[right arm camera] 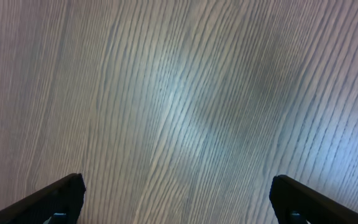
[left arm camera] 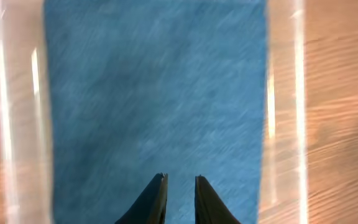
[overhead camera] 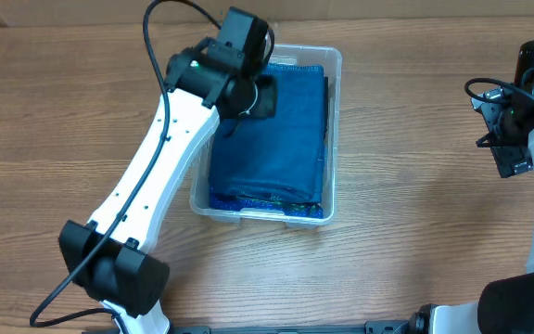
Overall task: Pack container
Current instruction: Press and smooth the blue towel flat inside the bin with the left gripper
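Note:
The clear plastic container (overhead camera: 334,121) stands at mid-table, filled by a folded blue cloth (overhead camera: 276,139). My left gripper (overhead camera: 248,102) hangs over the container's far left part, well above the cloth. In the left wrist view, its jaws (left arm camera: 179,180) are nearly together with only a thin gap. They hold nothing, with the blue cloth (left arm camera: 154,93) beneath them and the container's clear walls (left arm camera: 281,112) on both sides. My right gripper (overhead camera: 511,162) is at the far right, over bare wood. Its jaws (right arm camera: 178,186) are wide apart and empty.
The wooden table (overhead camera: 415,241) surrounds the container. My left arm (overhead camera: 146,176) slants from the front left up to the container. A black cable (overhead camera: 170,37) loops above the left wrist.

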`<control>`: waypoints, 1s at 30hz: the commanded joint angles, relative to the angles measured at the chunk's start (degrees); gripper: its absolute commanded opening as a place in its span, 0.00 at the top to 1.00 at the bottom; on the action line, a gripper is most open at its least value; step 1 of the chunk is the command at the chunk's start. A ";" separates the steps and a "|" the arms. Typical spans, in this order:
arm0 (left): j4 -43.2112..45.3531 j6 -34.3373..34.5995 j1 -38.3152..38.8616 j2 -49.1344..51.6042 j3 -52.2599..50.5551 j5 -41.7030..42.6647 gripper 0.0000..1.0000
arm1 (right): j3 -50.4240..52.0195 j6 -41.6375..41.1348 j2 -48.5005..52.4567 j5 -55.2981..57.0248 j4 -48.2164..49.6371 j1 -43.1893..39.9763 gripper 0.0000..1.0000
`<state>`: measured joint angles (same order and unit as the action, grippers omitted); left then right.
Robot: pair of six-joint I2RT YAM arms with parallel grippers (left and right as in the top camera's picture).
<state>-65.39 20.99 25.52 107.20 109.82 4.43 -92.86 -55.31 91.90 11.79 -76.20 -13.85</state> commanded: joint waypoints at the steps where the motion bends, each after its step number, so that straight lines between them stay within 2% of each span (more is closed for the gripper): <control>1: -1.64 0.07 0.15 1.05 -6.08 -2.12 0.85 | -0.11 -0.26 -0.15 0.15 0.09 -0.11 0.00; 5: 8.85 2.38 -0.09 1.27 -20.61 -2.08 0.83 | -0.11 -0.26 -0.15 0.13 0.09 -0.11 0.00; 7: 11.41 2.40 -0.09 1.27 -24.33 -2.08 0.82 | -0.09 -0.26 -0.15 0.13 0.09 -0.11 0.00; 9: 12.31 2.38 0.00 1.27 -26.84 -2.08 0.74 | -0.11 -0.26 -0.15 0.15 0.09 -0.11 0.00; 11: 12.79 2.16 -0.07 1.05 -26.29 -2.05 0.68 | -0.09 -0.26 -0.15 0.15 0.09 -0.11 0.00; 14: 10.91 0.79 -0.09 0.44 -18.95 -2.05 0.46 | -0.09 -0.26 -0.15 0.13 0.09 -0.11 0.00; 15: 9.81 0.63 -0.09 0.24 -10.21 -2.01 0.38 | -0.09 -0.26 -0.15 0.13 0.09 -0.11 0.00; 16: 10.23 0.63 -0.09 0.26 -8.15 -2.03 0.38 | -0.09 -0.26 -0.15 0.15 0.09 -0.11 0.00; 18: 14.47 0.66 0.17 0.26 -6.23 -1.99 0.47 | -0.09 -0.26 -0.15 0.13 0.09 -0.11 0.00; 20: 17.07 0.90 0.17 2.32 -6.60 -2.08 0.65 | -0.09 -0.26 -0.15 0.15 0.09 -0.11 0.00; 24: 16.15 0.87 0.17 12.31 -6.60 -1.81 0.76 | -0.09 -0.26 -0.15 0.15 0.09 -0.11 0.00; 27: 16.33 0.87 0.17 18.16 -6.60 -1.42 0.77 | -0.09 -0.26 -0.15 0.15 0.09 -0.11 0.00; 30: 16.31 -0.59 0.09 14.75 -5.22 -1.46 0.77 | -0.09 -0.26 -0.15 0.15 0.09 -0.11 0.00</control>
<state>-48.42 22.11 25.63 121.12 104.20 3.20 -92.86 -55.29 91.90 11.79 -76.23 -13.85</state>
